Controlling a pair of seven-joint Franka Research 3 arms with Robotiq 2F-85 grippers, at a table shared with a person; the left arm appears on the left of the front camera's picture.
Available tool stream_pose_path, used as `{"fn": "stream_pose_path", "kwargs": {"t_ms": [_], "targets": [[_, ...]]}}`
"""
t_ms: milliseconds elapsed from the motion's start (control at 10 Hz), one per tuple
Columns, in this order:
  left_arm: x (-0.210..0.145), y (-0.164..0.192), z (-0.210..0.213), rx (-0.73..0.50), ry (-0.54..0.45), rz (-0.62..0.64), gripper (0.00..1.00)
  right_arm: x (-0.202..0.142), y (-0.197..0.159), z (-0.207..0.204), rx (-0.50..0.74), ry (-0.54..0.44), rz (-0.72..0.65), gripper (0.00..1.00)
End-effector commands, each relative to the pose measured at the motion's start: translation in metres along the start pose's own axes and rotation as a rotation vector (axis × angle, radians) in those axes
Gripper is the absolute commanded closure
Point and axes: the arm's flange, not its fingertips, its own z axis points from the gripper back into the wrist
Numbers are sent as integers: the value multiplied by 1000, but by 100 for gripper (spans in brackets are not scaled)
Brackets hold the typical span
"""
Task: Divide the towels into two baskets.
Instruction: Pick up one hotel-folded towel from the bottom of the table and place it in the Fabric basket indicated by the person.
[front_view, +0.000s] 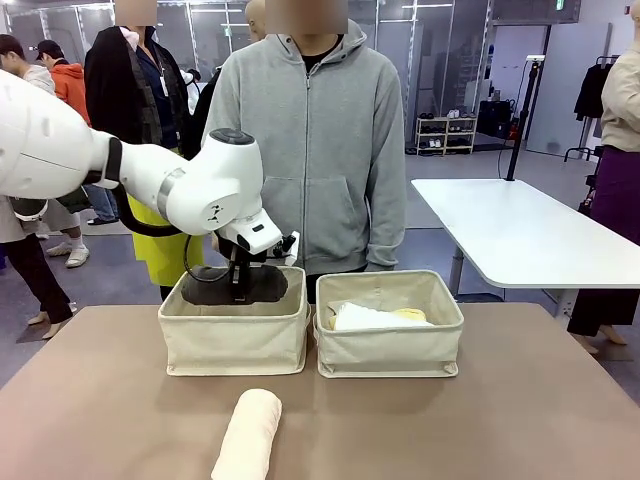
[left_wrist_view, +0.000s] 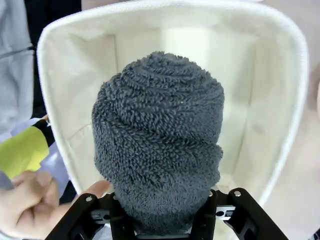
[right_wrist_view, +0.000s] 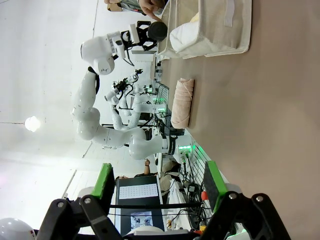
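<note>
My left gripper (front_view: 238, 288) reaches down into the left basket (front_view: 235, 342), shut on the dark grey towel (front_view: 266, 288). In the left wrist view the grey towel (left_wrist_view: 160, 140) lies level between the black fingers (left_wrist_view: 206, 220), inside the basket's pale walls (left_wrist_view: 270, 90). The right basket (front_view: 390, 348) holds a white towel (front_view: 358, 318) and a pale yellow one (front_view: 411, 315). A cream towel (front_view: 247, 436) lies on the table in front of the baskets. My right gripper (right_wrist_view: 158, 172) is open, away from the baskets (right_wrist_view: 215, 30), with nothing between its green pads.
A person in a grey hoodie (front_view: 310, 150) stands right behind the baskets, one hand (left_wrist_view: 30, 200) close to the left basket's rim. The brown table (front_view: 500, 420) is bare on both sides of the cream towel. A white table (front_view: 520, 230) stands at the back right.
</note>
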Motion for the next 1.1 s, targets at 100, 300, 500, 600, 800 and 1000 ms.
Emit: {"fn": "stream_pose_path", "kwargs": {"t_ms": [100,300,500,600,800,1000], "targets": [[4,22,-11,-22,74,13,32,-1,4,-2,-19,2,-19,10],[3,23,-12,-24,59,16,3,-1,4,-2,-19,2,-19,10],[4,18,-11,-16,56,19,0,-1,4,-2,-19,2,-19,10],[4,15,-10,-11,57,29,0,-1,4,-2,-19,2,-19,10],[2,3,-2,-4,26,79,0,-1,4,-2,-19,2,-19,10],[10,19,-11,-20,35,17,0,-1,4,-2,-19,2,-19,10]]}}
